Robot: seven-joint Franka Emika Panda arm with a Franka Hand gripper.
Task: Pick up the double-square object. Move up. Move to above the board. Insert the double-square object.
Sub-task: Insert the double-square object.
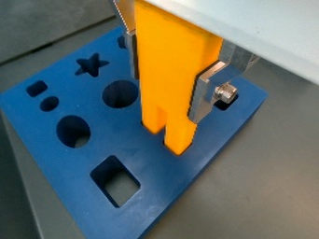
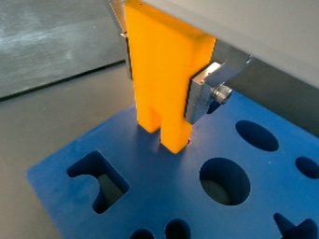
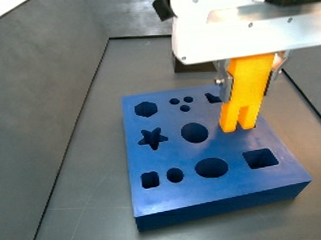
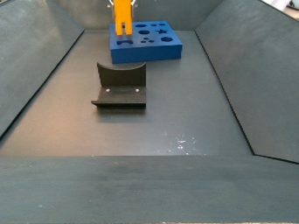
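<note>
My claw [image 1: 174, 89] is clamped on the double-square object [image 1: 173, 79], a tall yellow-orange piece that hangs straight down from my flat silver fingers [image 1: 210, 89]. One finger presses on its side in both wrist views, and the piece sticks out well below it. The bottom end has two legs, both the same length. I hold the piece over the board [image 3: 194, 196], which is a thick blue square slab. In a side view the lower end of the piece [image 3: 242, 93] is over the far right part of the board, and I cannot tell if it touches the top yet. The board has many dark holes. I see a star hole [image 3: 152, 138], round holes [image 3: 195, 133], a square hole [image 3: 260, 159] and an arch hole [image 2: 100, 182]. All the holes I can see have nothing in them. The board lies on a dark grey floor [image 4: 176, 122] with sloping grey walls around it. In a side view the dark fixture [image 4: 121, 86] stands on the floor, near the board but apart from it.
</note>
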